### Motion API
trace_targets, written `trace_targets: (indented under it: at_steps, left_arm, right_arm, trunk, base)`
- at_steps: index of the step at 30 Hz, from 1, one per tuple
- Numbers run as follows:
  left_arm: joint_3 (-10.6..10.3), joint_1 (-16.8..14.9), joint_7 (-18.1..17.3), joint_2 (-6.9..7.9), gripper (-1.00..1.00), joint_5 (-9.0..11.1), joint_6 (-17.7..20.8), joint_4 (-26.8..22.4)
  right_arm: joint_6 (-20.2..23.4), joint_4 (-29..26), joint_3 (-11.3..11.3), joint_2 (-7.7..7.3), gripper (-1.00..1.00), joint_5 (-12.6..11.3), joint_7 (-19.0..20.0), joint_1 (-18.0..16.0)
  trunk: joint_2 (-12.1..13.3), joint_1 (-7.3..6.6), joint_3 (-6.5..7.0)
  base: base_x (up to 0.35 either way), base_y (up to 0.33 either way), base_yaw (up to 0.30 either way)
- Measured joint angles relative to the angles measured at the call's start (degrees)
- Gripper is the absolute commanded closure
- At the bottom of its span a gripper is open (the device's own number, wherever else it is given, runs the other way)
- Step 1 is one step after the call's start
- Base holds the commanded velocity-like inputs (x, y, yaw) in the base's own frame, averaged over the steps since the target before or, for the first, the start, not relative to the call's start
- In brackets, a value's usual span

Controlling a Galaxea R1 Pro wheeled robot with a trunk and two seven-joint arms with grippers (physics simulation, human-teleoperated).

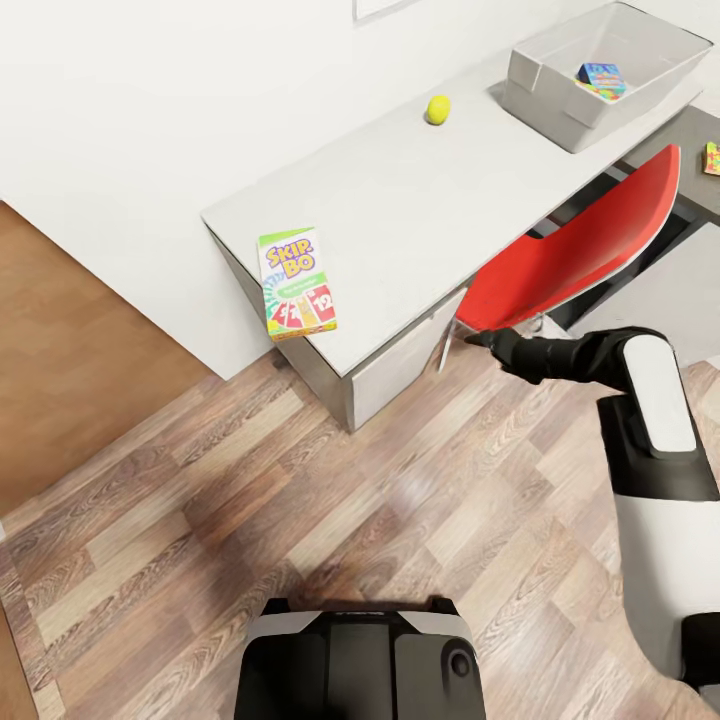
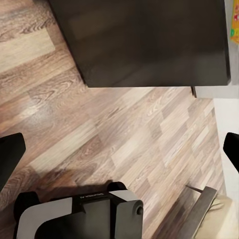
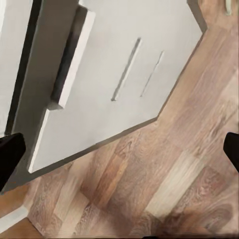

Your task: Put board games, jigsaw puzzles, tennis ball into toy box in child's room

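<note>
Black-and-white robot base [image 1: 360, 660] sat nearest, on wood-plank floor [image 1: 200, 500]. Left gripper [image 2: 119, 149] and right gripper [image 3: 119, 149]: jaws spread wide, empty, over floor. Green-yellow-red "Skip-Bo" board game box [image 1: 296, 283] overhung the pale grey table's [image 1: 400, 200] near end edge. Yellow-green tennis ball [image 1: 438, 109] lay near the wall edge. Light-grey toy box [image 1: 560, 100] at the far end held a small blue game box [image 1: 600, 75]. Red chair [image 1: 570, 260] stood alongside.
</note>
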Motion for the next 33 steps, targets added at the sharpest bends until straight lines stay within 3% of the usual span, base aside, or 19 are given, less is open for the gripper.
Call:
trace_targets:
  at_steps: [3,7,11,15,18,20,23,25,26,29,30,33]
  left_arm:
    - [0.00,-0.02,0.00,-0.10,-1.00,0.01,0.04,0.00]
    - [0.07,-0.02,-0.01,-0.19,-1.00,0.01,0.06,0.01]
    - [0.08,-0.03,-0.01,-0.40,-1.00,-0.01,0.02,0.01]
    - [0.04,-0.03,-0.01,-1.21,-1.00,-0.09,-0.06,0.01]
    - [-0.13,-0.03,-0.01,-2.32,-1.00,-0.16,-0.17,0.01]
    - [-0.21,-0.03,-0.01,-3.49,-1.00,-0.21,-0.26,0.04]
    - [-0.36,-0.02,4.69,-6.00,-1.00,-0.33,-0.41,0.03]
    - [-0.43,-0.03,6.89,-6.89,-1.00,-0.32,-0.49,0.02]
    - [-0.48,-0.02,8.96,-7.81,-1.00,-0.38,-0.75,0.02]
    - [-0.54,-0.03,12.74,-9.54,-1.00,-0.42,-1.70,0.02]
    - [-0.56,-0.01,15.07,-10.53,-1.00,-0.46,-2.28,0.02]
    - [-0.57,-0.02,18.09,-12.64,-1.00,-0.46,-2.69,0.01]
  right_arm:
    - [-0.05,0.04,-0.43,-3.99,-1.00,-3.62,-0.03,1.38]
    - [-0.08,0.39,-0.61,-7.20,-1.00,-5.14,-0.07,2.00]
    - [-0.07,1.50,-0.51,-8.18,-1.00,-5.41,-0.27,2.67]
    - [0.04,3.09,0.37,-7.98,-1.00,-5.25,-0.72,6.87]
    - [0.04,4.20,4.15,-7.46,-1.00,-3.38,-1.26,12.54]
    - [-1.45,6.21,7.04,-6.47,-1.00,0.35,-1.38,15.44]
    - [-9.32,12.91,12.43,-3.71,-1.00,13.55,-1.19,19.39]
    - [-12.12,15.21,14.07,-2.70,-1.00,18.26,-1.00,20.46]
    - [-14.47,17.25,15.29,-1.58,-1.00,22.06,-0.87,21.40]
    - [-18.45,21.22,16.77,1.06,-1.00,27.19,-0.73,22.99]
    - [-21.11,24.19,17.28,2.89,-1.00,28.95,-0.57,23.58]
    - [-25.27,29.38,17.94,4.97,-1.00,30.58,0.03,24.04]
  trunk:
    - [0.00,0.00,0.00]
    - [0.00,0.00,0.00]
    - [0.00,0.00,0.00]
    - [0.00,0.00,0.00]
    - [0.01,0.00,0.00]
    - [0.01,0.00,0.00]
    - [0.01,0.01,0.00]
    - [0.01,0.00,0.00]
    - [0.01,0.01,0.00]
    - [0.00,0.00,0.00]
    - [0.01,0.01,-0.01]
    - [0.01,0.01,0.00]
  base:
    - [0.000,0.000,0.000]
    - [0.000,0.000,0.000]
    - [0.000,0.000,0.000]
    - [0.000,0.000,0.000]
    - [0.000,0.000,0.000]
    - [0.000,0.000,0.000]
    - [0.000,0.000,0.000]
    - [0.000,0.000,0.000]
    - [0.000,0.000,0.000]
    - [0.000,0.000,0.000]
    - [0.000,0.000,0.000]
    - [0.000,0.000,0.000]
